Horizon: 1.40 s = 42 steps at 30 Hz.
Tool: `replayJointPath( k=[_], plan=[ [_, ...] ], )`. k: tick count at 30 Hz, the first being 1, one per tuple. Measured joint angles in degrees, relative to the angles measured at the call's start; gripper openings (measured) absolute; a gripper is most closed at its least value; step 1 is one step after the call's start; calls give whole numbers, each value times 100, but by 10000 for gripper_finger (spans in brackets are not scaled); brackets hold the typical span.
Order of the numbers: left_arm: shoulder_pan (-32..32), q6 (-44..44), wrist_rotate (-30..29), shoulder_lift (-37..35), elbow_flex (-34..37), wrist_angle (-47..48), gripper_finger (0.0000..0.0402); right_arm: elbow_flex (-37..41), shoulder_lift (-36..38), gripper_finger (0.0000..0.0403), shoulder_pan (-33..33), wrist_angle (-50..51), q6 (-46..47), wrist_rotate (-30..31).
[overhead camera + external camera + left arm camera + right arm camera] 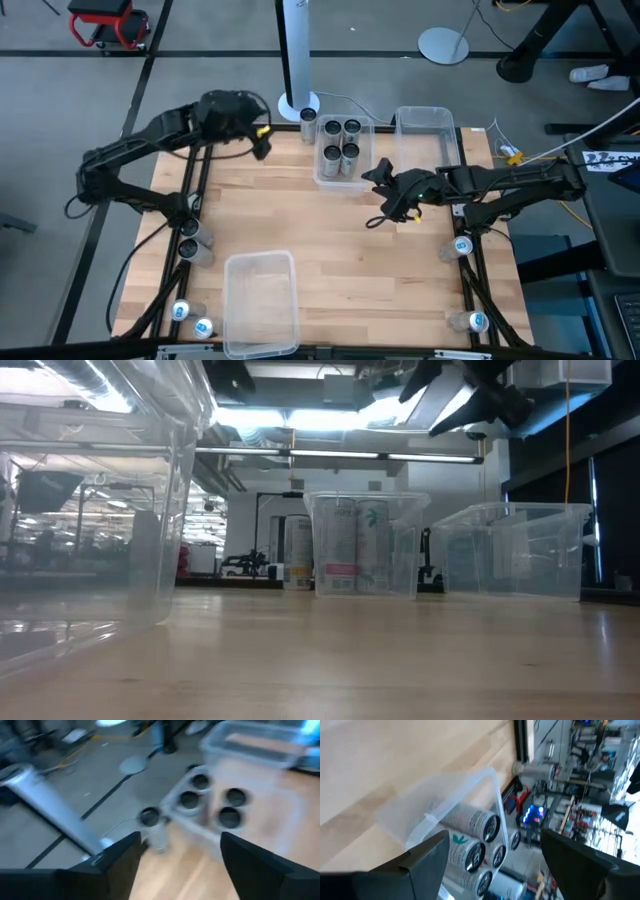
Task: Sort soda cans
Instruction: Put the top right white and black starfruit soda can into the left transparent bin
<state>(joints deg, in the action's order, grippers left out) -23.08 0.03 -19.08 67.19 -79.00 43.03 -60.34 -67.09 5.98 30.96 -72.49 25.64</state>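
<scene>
Four dark-topped soda cans (341,142) stand upright in a clear bin (320,176) at the table's far edge; the low view shows that bin (405,550) too. One more dark-topped can (307,119) stands alone just left of it, also seen in the left wrist view (150,817). Other cans, some blue-topped, stand along the left edge (190,240) and right edge (461,245). My left gripper (262,146) hovers open near the far left corner, a little left of the lone can. My right gripper (379,198) hangs open just near of the filled bin.
An empty clear bin (425,128) sits right of the filled one. Another empty bin (260,300) lies at the near edge. A white post and its base (297,102) stand behind the lone can. Bare wood lies between the bins mid-table.
</scene>
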Motion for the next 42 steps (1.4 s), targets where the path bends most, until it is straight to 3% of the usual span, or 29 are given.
replayJointPath(
  k=[5,12,26,42],
  plan=[
    [-795,-10,260,557,-2,-153,292,0,-212,312,-16,51,-74,539],
    [-1282,307,805,1679,-31,-900,287,0,-229,312,-388,83,-268,477],
    [-1716,5,1236,3551,-1482,-987,285,0,-229,312,-789,250,-430,324],
    [-1881,-47,1555,4169,-1753,-859,285,2,-229,312,-788,343,-429,174]
  ],
)
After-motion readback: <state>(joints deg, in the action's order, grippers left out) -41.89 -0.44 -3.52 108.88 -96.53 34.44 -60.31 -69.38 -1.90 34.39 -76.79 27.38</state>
